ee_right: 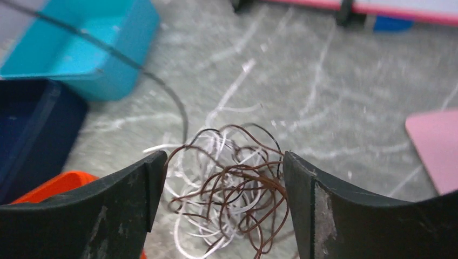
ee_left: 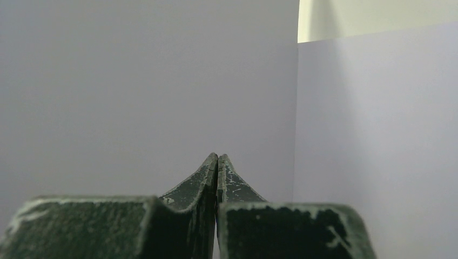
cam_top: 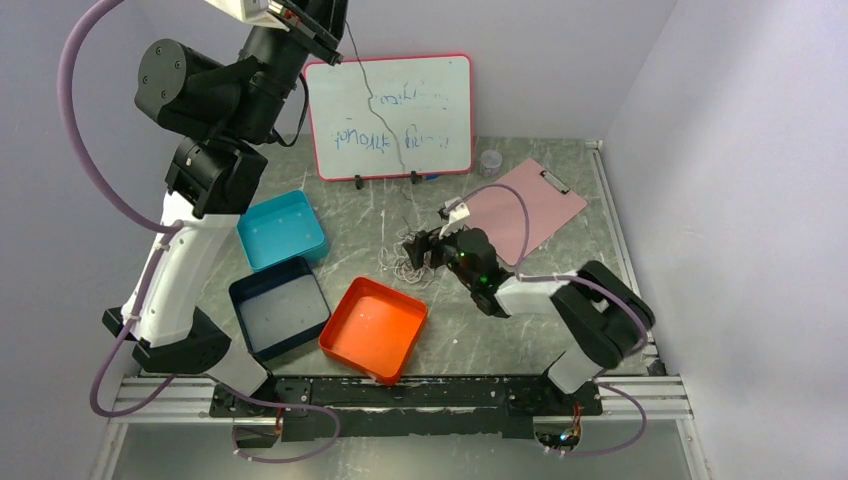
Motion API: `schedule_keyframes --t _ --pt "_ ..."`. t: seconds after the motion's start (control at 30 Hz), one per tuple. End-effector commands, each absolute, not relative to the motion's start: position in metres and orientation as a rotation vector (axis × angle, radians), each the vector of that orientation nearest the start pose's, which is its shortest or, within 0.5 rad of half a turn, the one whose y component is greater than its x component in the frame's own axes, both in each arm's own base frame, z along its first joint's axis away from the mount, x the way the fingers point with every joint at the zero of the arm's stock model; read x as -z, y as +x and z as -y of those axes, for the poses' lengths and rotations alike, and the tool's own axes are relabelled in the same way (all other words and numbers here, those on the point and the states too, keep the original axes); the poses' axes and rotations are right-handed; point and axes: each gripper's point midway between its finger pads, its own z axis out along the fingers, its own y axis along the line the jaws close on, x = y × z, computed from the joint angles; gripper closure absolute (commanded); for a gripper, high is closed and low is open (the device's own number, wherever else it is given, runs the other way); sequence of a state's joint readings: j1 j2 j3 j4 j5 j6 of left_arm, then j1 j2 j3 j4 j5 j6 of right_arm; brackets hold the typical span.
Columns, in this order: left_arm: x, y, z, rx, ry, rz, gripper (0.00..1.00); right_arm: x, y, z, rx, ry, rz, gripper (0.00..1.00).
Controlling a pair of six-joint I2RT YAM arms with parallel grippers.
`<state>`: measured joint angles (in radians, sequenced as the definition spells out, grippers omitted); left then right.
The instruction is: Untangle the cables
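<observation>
The right gripper (ee_right: pixel 221 162) is still opening, its jaws straddling the loose tangle of thin brown and white cables (ee_right: pixel 227 194) lying mid-table, apparently to pin it down. One thin dark strand (ee_right: pixel 181 105) is running up far-left to the raised left gripper (ee_left: pixel 217 162), which is clenched, evidently pinching the strand to draw it free.

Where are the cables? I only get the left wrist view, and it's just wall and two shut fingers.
Observer: The cables sit in a tangle in front of the whiteboard.
Operator: Is my gripper holding one?
Observer: It seems so. In the top view a thin cord runs from the tangle up to the left gripper, held high.
Operator: What about the other arm?
Observer: The right gripper is open, with a finger on either side of the tangle.
</observation>
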<state>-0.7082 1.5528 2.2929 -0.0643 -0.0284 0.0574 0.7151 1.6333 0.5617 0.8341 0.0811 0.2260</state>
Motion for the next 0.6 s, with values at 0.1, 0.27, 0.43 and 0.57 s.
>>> schedule_keyframes --t 0.1,0.27,0.43,0.57 --pt "-0.717 0.287 0.229 0.574 0.291 -0.837 0.93 -0.152 0.311 -0.294 -0.684 -0.56 -1.634 0.14" --pt "-0.715 0.288 0.231 0.58 0.296 -0.844 0.93 -0.185 0.309 -0.303 -0.726 -0.598 -1.549 0.14" --pt "-0.712 0.29 0.231 0.579 0.295 -0.852 0.93 -0.205 0.317 -0.324 -0.772 -0.648 -1.49 0.15" --pt "-0.71 0.291 0.232 0.58 0.296 -0.863 0.93 -0.21 0.328 -0.337 -0.793 -0.636 -1.479 0.16"
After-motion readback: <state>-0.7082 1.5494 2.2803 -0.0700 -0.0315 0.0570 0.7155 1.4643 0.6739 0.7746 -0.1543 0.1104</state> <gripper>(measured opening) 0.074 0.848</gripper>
